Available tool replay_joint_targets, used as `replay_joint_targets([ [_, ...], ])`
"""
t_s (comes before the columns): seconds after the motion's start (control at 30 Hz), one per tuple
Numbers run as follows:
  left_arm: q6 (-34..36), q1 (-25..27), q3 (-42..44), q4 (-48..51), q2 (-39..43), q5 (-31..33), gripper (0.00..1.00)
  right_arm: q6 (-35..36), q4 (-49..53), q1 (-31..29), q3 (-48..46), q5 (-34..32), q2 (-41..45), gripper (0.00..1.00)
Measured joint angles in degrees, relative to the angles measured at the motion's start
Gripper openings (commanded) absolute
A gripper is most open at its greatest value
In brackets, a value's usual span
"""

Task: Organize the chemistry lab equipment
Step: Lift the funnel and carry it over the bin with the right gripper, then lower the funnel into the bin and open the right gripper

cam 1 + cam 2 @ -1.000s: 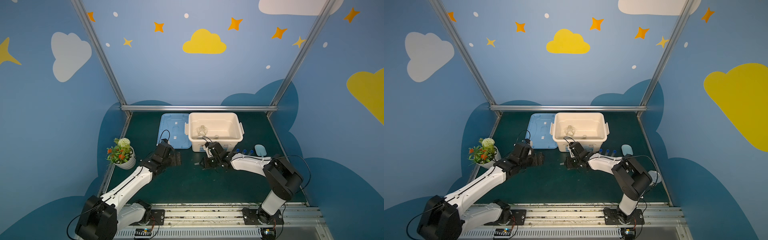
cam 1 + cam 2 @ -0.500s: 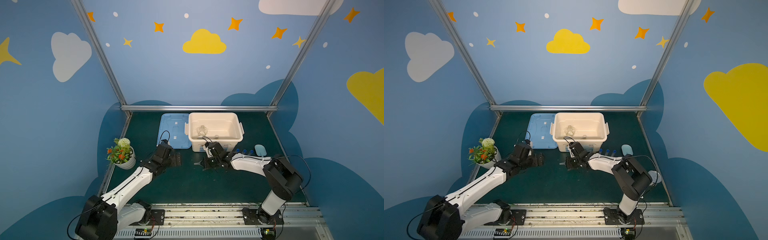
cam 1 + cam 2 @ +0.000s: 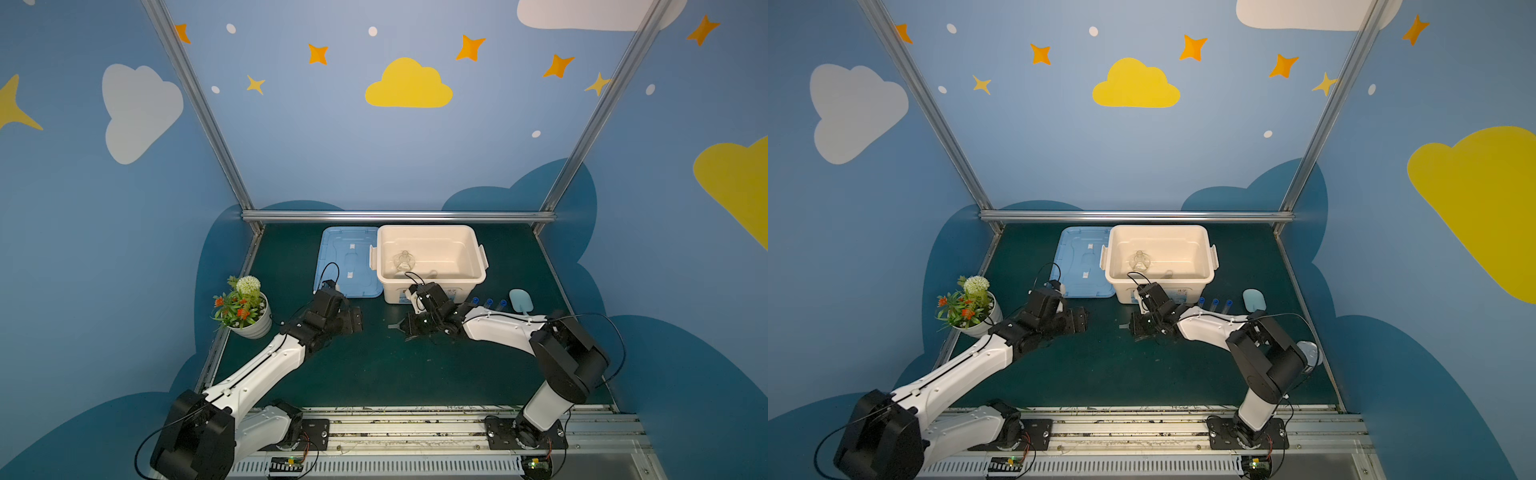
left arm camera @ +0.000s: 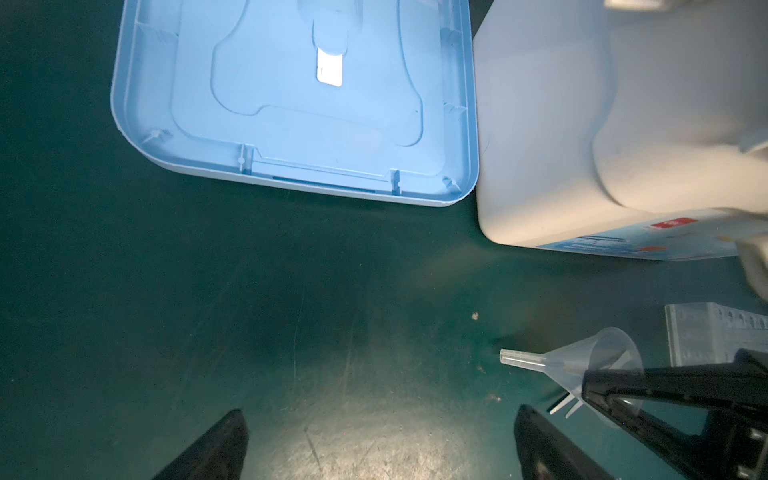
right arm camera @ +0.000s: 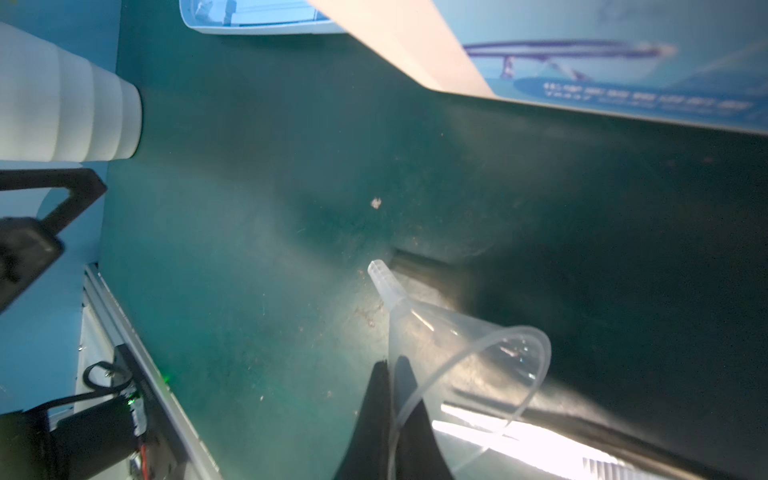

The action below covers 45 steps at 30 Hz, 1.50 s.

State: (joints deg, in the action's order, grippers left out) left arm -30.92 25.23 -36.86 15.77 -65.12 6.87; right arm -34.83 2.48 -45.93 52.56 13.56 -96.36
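Our right hand (image 5: 392,374) pinches the funnel (image 5: 436,332) by its rim, low at the desk (image 3: 374,374) before the bin (image 3: 432,230), so we should lift gently, left hand (image 4: 380,411) wide open.

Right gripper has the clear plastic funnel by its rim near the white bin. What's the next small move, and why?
Probably lift the clear plastic funnel straight up slightly. The right gripper is shut on its rim, but the funnel lies low against the dark green mat, in front of the open white bin where a clear flask sits. Rising first should clear the bin's front wall.
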Motion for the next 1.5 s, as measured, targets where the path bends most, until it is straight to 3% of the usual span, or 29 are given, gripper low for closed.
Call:
replay_joint_targets([
  [0.33,0.07,-0.26,0.02,-0.11,0.00,0.63,1.00,0.74,6.01,-0.81,2.29,1.84,4.90,0.03],
  [0.7,0.39,-0.48,0.72,-1.38,1.81,1.84,1.00,9.62,15.91,-0.07,14.99,9.22,12.41,0.03],
  [0.83,0.94,-0.48,0.70,-1.33,1.79,1.70,1.00,13.31,16.41,3.48,16.87,9.40,15.98,0.05],
  [1.0,2.29,-0.48,0.61,-1.84,1.46,0.13,1.00,17.70,14.36,11.65,18.08,4.90,21.14,0.03],
  [1.23,2.84,-0.48,0.61,-2.95,1.11,-1.68,1.00,20.79,19.71,22.62,29.94,-1.64,12.79,0.03],
  [1.5,3.43,-0.04,0.61,-3.91,1.11,-3.06,1.00,24.04,29.03,27.06,38.84,-4.44,-1.46,0.03],
])
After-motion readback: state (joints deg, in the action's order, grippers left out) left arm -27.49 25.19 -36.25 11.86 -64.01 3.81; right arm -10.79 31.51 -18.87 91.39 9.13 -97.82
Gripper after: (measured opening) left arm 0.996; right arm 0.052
